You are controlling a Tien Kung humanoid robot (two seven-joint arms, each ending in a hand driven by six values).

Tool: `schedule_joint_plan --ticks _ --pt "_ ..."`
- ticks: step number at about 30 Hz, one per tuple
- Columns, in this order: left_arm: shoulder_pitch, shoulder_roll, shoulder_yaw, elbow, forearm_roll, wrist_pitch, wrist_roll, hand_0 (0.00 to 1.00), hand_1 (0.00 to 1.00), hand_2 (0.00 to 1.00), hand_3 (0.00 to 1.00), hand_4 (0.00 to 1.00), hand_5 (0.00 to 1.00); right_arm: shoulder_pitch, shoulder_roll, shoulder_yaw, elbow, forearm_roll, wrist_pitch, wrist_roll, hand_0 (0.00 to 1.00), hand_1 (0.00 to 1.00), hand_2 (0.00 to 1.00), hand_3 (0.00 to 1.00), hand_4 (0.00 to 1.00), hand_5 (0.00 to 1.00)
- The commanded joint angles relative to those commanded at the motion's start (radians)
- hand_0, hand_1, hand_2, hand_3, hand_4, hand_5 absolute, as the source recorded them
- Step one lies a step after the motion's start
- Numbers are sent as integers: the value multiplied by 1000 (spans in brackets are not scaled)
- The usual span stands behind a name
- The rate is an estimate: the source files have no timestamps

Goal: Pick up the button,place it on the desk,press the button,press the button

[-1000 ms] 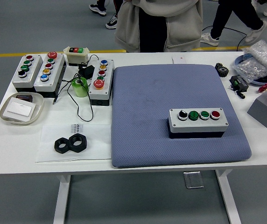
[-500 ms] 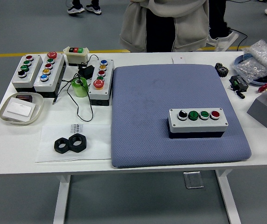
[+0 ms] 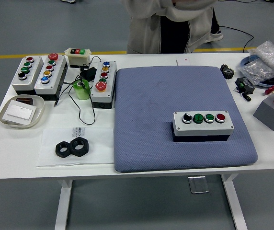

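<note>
White table [image 3: 142,170] on a grey floor carries a blue pad [image 3: 175,96]; the grey button box [image 3: 202,122] lies on its right part. Only the fingertips of one robot hand are in view, at the right edge.

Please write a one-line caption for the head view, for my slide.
A four-control button box sits on a blue pad on a white table; a robot hand's fingertips just in view at the right edge.

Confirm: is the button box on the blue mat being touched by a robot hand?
No. The button box sits alone on the blue mat; only a robot hand's fingertips are in view, at the right edge.
</note>
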Motion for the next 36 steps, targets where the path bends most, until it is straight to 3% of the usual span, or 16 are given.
schedule_joint_plan --ticks 36 --pt "-10 4 8 3 -12 -4 -8 706 831 889 832 642 998 -20 5 50 18 -12 -1 -19 950 853 887 855 617 723"
